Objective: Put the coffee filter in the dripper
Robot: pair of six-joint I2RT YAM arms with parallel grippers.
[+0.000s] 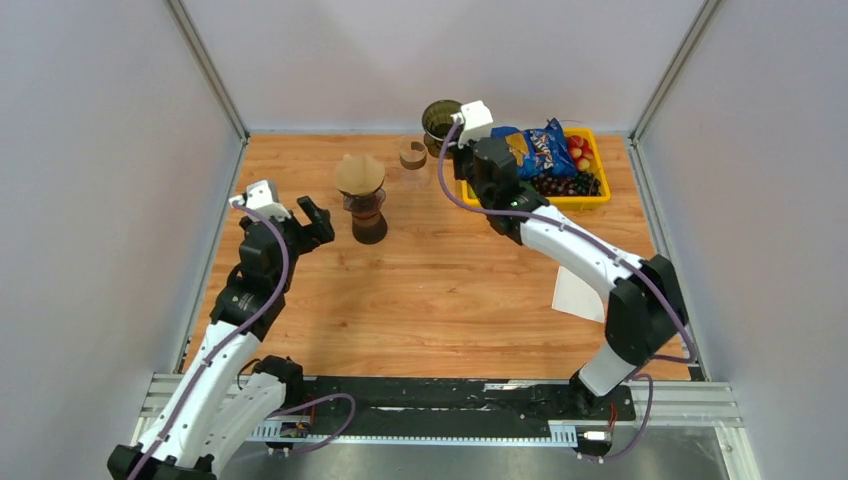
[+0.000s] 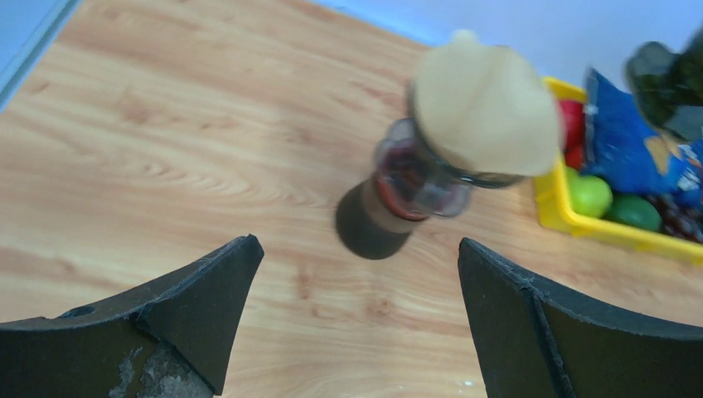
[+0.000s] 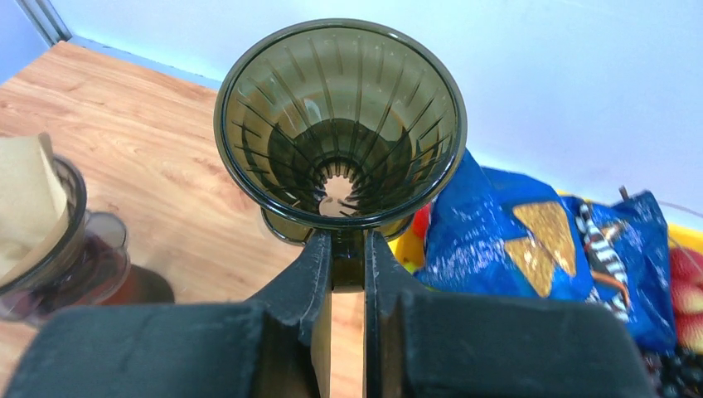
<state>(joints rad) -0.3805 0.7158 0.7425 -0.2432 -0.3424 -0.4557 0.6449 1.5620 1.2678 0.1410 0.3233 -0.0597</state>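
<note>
Left gripper [image 2: 356, 249]: jaws spread wide, holding nothing. It hangs over the table [image 1: 450, 300], just left of the glass server [image 1: 368, 215].

Coffee filter [image 2: 485, 108]: tan paper cone, seated point down in the clear rimmed top of the server, its upper edge standing above the rim. The server stands on a dark foot, left of centre on the wood.

Right gripper [image 3: 348, 249]: jaws narrow, pinched on the handle below the rim of the dripper [image 3: 340, 124]. The dripper is smoked and ribbed, and wood shows through its bottom hole. It is at the far edge of the table, well apart from the filter and beside the yellow basket [image 1: 580, 204]. Its foot does not touch the table.

Blue snack bag [image 3: 530, 240] lies in the basket with fruit. Clear glass with a brown band stands on the wood between server and dripper
</note>
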